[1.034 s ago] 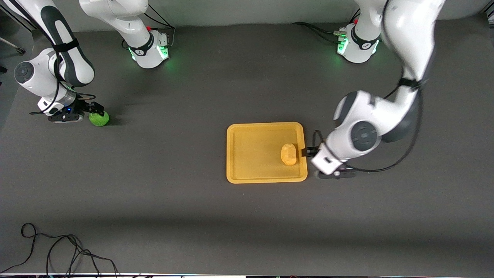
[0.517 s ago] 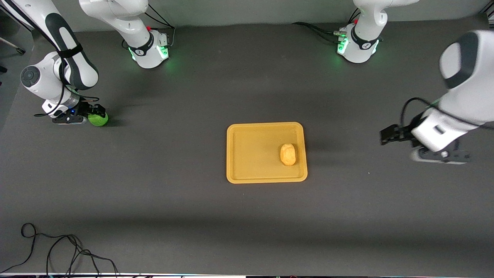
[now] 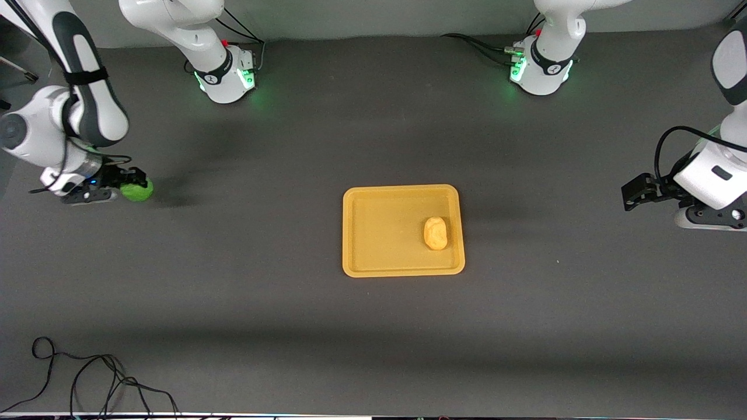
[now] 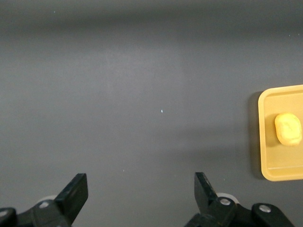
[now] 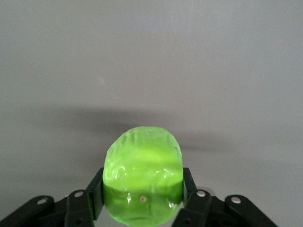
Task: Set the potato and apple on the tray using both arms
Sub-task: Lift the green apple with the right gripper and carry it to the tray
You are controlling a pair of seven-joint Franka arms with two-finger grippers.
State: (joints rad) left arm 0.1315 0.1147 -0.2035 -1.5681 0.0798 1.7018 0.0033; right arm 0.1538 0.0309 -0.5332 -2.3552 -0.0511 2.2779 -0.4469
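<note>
Half done by the look of it. The potato (image 3: 436, 233) is already lying on the tray (image 3: 373, 265), toward the left arm's end of it, just inside the rim. The tray sits mid-bench, well apart from both tools.

The left tool (image 3: 632, 193) hangs over bare bench (image 3: 373, 338) at the left arm's end, well apart from the tray, with its fingers (image 4: 75, 194) spread wide and nothing between them. In the left wrist view you can see the tray and potato off in the distance. I'd say that arm is just waiting now.

The right tool (image 3: 129, 185) is over at the right arm's end of the bench, clamped on the apple (image 3: 137, 190). In the right wrist view the green lump sits squarely between the two fingers (image 5: 96, 191), with its shadow on the bench a little way off, so my guess is it's lifted slightly, though I can't be sure.

So the step in hand is carrying the apple. Next move calls for a long sweep over to the tray, then setting it down on the bare part toward the right arm's end, so it doesn't knock the potato.
</note>
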